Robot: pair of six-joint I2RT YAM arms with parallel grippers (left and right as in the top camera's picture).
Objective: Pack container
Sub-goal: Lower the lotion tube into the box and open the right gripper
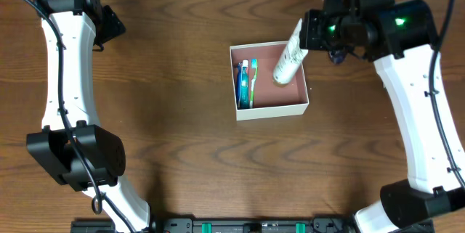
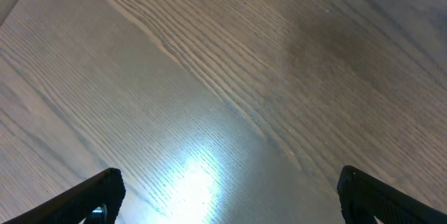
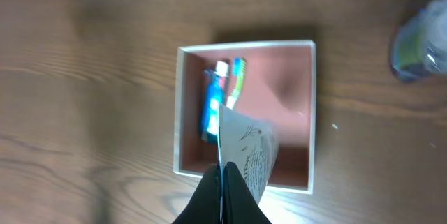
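The container (image 1: 270, 109) is a square white box with a pink inside, at the table's middle right; it also shows in the right wrist view (image 3: 312, 112). A blue tube (image 1: 242, 82) and a green toothbrush (image 1: 253, 84) lie along its left wall. My right gripper (image 3: 223, 175) is shut on the flat crimped end of a white toothpaste tube (image 1: 289, 60), which hangs cap-down over the box's far right part. The tube (image 3: 250, 151) shows printed text. My left gripper (image 2: 227, 196) is open and empty over bare table at the far left.
A blurred clear bottle-like object (image 3: 420, 42) sits at the upper right of the right wrist view. The left arm (image 1: 69, 73) stands along the table's left side. The table is dark wood.
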